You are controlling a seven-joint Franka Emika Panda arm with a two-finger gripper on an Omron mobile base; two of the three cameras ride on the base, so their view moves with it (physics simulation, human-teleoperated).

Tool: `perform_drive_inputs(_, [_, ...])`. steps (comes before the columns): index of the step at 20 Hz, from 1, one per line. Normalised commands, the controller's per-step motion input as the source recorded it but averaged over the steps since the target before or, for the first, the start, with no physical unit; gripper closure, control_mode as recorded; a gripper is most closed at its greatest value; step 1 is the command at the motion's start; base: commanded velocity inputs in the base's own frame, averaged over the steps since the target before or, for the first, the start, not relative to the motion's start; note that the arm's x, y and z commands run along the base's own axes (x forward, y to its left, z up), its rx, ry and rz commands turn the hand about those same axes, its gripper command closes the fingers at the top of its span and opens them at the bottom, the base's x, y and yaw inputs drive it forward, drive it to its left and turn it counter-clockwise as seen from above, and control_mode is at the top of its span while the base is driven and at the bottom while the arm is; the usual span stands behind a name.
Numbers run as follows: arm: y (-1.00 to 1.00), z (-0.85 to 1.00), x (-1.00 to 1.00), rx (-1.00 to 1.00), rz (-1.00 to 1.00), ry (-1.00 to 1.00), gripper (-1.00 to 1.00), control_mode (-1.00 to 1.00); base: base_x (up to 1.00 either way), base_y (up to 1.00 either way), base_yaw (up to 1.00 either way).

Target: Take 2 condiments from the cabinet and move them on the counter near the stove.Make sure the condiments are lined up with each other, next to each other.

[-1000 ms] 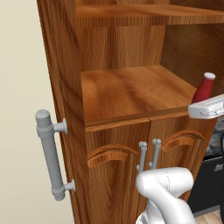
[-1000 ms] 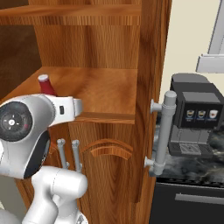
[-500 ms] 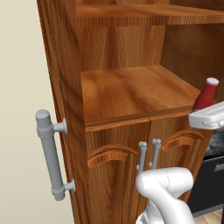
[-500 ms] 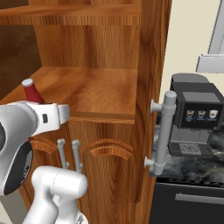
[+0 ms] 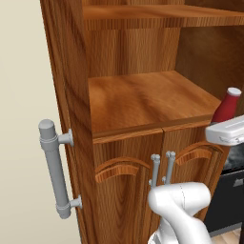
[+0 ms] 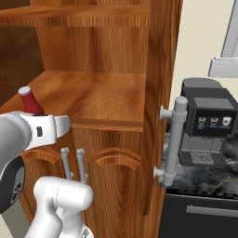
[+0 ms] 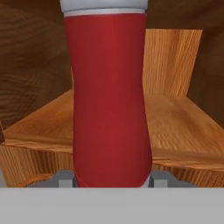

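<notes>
Against a pale cream wall a tall reddish-brown wooden cabinet is seen, w/ open shelving above and two arched-panel lower doors below. A bare wooden middle shelf is shown, grain running front to back; an upper shelf is seen near the top edge. Slim grey bar handles are fitted side by side where the lower doors meet, and a thick grey bar handle is mounted upright on the cabinet's outer left side; a matching one is seen on the right side in the right base view.

Right of the cabinet, a dark grey-black marbled stone table w/ white veins is visible, carrying a black coffee machine w/ three small lit panels. A dark appliance front w/ a grey bar handle is seen under the table edge.

A red tapered bottle w/ a pale cap is held upright in the tool, fingers pressed to both sides of its base. The bottle is placed out in front of the middle shelf's edge, clear of the wood, approx. at shelf height. In the left base view the bottle is seen at the cabinet's right side, above the white hand.
</notes>
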Motion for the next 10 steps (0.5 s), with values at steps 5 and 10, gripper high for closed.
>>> perform_drive_inputs(5, [0.00,0.00,0.00,0.00,-0.05,0.00,1.00,-1.00,0.00,0.00,0.00])
perform_drive_inputs(10, [0.00,0.00,0.00,0.00,0.00,0.00,1.00,-1.00,0.00,0.00,0.00])
